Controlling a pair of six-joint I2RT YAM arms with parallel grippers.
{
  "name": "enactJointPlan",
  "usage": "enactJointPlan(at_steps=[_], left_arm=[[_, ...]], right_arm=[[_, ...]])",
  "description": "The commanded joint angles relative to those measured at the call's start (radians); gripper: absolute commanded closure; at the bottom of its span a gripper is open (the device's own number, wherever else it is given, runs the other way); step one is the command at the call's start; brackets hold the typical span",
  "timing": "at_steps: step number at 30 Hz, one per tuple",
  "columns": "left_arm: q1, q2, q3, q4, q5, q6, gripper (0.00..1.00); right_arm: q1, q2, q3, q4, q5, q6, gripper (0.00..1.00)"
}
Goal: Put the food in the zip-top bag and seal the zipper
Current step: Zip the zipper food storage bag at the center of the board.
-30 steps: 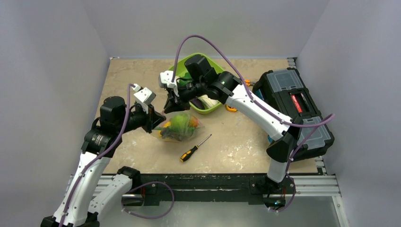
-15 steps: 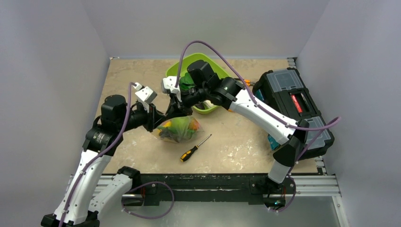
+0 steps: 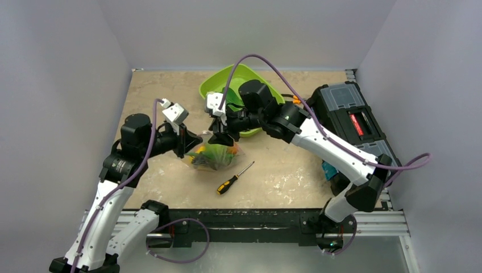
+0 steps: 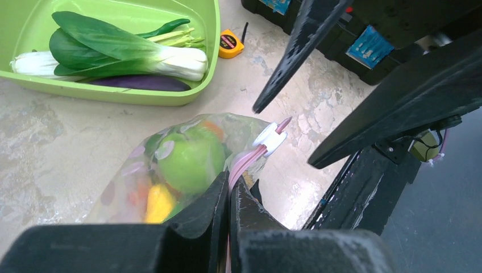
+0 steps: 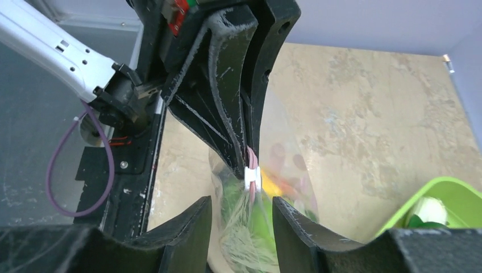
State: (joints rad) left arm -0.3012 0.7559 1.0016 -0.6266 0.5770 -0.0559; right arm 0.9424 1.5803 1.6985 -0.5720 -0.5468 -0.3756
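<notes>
While the clear, crinkly zip-top bag [image 3: 219, 159] is rested on the mottled beige tabletop [image 3: 165, 96], near the middle and just on the near side of the lime-green rectangular tray [image 3: 211, 86], its mouth edge is gripped at the left end by the left gripper [image 4: 229, 186], whose jaws are pressed together on the thin pinkish zipper strip [image 4: 244, 161]. Small glossy toy food is seen inside the bag: a green apple [image 4: 190, 160], a yellow piece [image 4: 159, 202] and something orange [image 4: 211, 128]. A white slider [image 5: 252, 177] is seated on the strip just beyond the left fingertips. The right gripper [image 5: 241, 211] is poised over the bag with its jaws spread, the slider being framed between them and apart from both. A black-and-yellow-handled screwdriver [image 3: 232, 180] is laid nearer, to the right of the bag, and a black toolbox [image 3: 352, 122] is set at the right edge.
</notes>
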Motion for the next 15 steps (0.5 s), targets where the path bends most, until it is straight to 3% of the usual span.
enactJointPlan(at_steps=[1,15], left_arm=[[0.005,0.005,0.015,0.072,0.030,0.002,1.00],[0.005,-0.004,0.014,0.068,0.030,0.001,1.00]], right_arm=[[0.019,-0.085,-0.031,0.089,0.110,0.034,0.57],[0.079,0.055,0.199,-0.108,0.198,-0.056,0.68]])
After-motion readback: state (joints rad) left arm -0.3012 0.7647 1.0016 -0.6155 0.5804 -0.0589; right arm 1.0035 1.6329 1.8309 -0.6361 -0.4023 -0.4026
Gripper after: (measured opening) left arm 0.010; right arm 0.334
